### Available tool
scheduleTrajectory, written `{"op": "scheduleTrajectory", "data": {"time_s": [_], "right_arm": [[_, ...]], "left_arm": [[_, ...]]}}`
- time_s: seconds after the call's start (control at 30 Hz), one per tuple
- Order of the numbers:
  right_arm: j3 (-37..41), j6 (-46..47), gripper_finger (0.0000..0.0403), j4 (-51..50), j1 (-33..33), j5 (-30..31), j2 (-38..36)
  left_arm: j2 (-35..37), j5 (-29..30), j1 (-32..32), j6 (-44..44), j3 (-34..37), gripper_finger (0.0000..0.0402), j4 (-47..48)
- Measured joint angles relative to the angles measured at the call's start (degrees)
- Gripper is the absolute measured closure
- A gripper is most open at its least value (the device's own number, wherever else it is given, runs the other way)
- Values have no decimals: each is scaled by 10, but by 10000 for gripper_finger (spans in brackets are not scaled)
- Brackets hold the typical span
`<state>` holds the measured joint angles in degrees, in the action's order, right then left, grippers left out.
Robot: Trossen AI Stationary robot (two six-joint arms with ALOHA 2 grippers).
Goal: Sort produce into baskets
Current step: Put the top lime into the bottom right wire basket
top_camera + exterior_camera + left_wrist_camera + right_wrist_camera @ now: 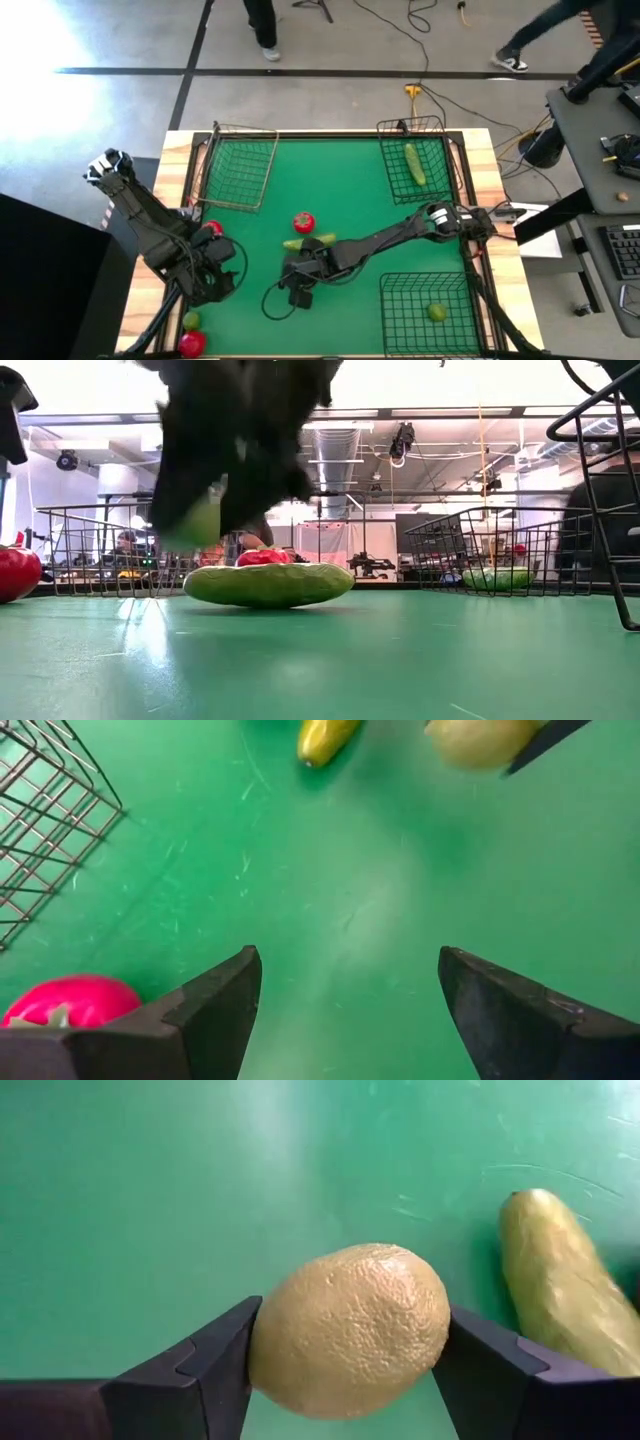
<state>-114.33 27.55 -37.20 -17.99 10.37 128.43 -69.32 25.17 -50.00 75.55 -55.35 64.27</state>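
My right gripper point(350, 1342) is shut on a yellow-green lime point(350, 1330) just above the green mat, near its middle point(300, 285). The lime also shows in the low view point(195, 522). A green cucumber point(310, 242) and a red tomato point(303, 222) lie on the mat just beyond it. My left gripper point(350, 990) is open and empty over the mat's left part point(225, 262), with a tomato point(65, 1002) beside it. One wire basket point(415, 160) holds a cucumber point(415, 163), another point(430, 310) holds a lime point(437, 312), and the third point(240, 165) is empty. My right gripper pinches the lime's two opposite sides point(268, 1342) between its two fingers. The fingers come from above, slanting down. The lime is lifted clear of the mat.
A lime point(190, 320) and a tomato point(192, 343) lie at the table's near left corner. Another tomato point(212, 228) sits by my left arm. Open mat lies between the baskets. People stand on the floor beyond the far edge.
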Motion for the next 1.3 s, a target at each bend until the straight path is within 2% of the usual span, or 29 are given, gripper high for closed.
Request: {"op": "scheduleTrajectory", "data": {"time_s": [0.17, 0.27, 0.33, 0.4, 0.53, 0.63, 0.7, 0.77, 0.87, 0.93, 1.0, 1.2, 1.3], "right_arm": [[-123, 80, 156, -180, -31, -63, -21], [-198, 142, 156, -307, -77, -64, -39], [-204, 203, 156, -362, -115, -50, -61], [-177, 279, 156, -376, -161, -15, -92], [-123, 473, 156, -397, -253, 98, -147], [-69, 639, 156, -414, -311, 141, -175], [-28, 751, 156, -429, -343, 140, -187], [16, 861, 156, -439, -364, 114, -197], [81, 990, 156, -438, -382, 23, -207], [118, 1005, 156, -420, -381, -61, -208], [149, 1014, 156, -403, -371, -100, -209], [246, 1015, 156, -386, -335, -103, -259], [313, 1015, 156, -341, -323, -106, -297]], "left_arm": [[-2, -1, -6, 0, 0, 116, -6], [-2, -9, -20, 0, 0, 116, -8], [-3, -26, -32, 0, 0, 116, -9], [-6, -39, -44, 6, 0, 116, -12], [-15, -56, -59, 10, 0, 116, -14], [-22, -69, -61, 6, 0, 116, -16], [-26, -68, -61, -1, 0, 116, -17], [-30, -61, -61, -6, 0, 116, -17], [-34, -50, -60, -6, 0, 116, -19], [-36, -49, -60, -2, 0, 116, -21], [-38, -48, -60, 6, 0, 116, -22], [-48, -48, -60, 21, 0, 116, -40], [-51, -47, -60, 21, 0, 116, -55]]}}
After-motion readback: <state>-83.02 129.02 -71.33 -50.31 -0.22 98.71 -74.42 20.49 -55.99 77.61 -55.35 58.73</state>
